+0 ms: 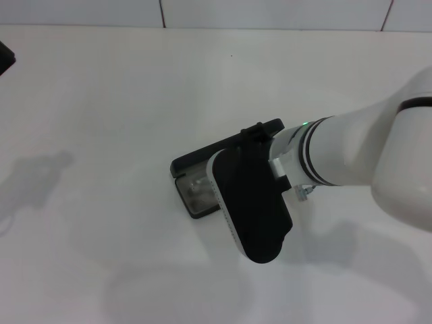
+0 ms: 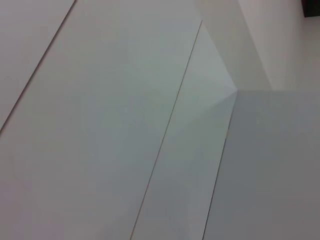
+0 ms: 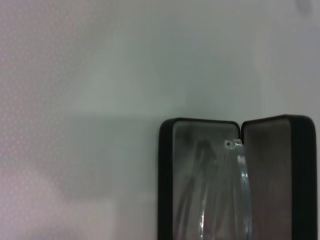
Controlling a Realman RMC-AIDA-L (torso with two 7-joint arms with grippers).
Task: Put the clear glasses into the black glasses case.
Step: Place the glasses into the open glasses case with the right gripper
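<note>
- Where the white table (image 1: 101, 101) fills the head view, the black glasses case (image 1: 196, 182) lies open near the middle, its lid standing up along the back of the grey-lined tray
- The clear glasses (image 3: 227, 195) lie inside the tray of the case (image 3: 200, 150), as the right wrist view shows: the transparent lens edge curves along the side next to the hinge, with darker arm shapes beside it on the lining
- The right gripper (image 1: 253, 202) hangs directly over the case in the head view, its black and white housing hiding most of the tray; whether its fingers are spread or closed cannot be told, since they are hidden under the housing
- The left gripper (image 1: 5, 57) shows only as a dark corner at the table's far left edge, well apart from the case, and its state cannot be told; its wrist view shows only pale wall panels (image 2: 125, 125)
</note>
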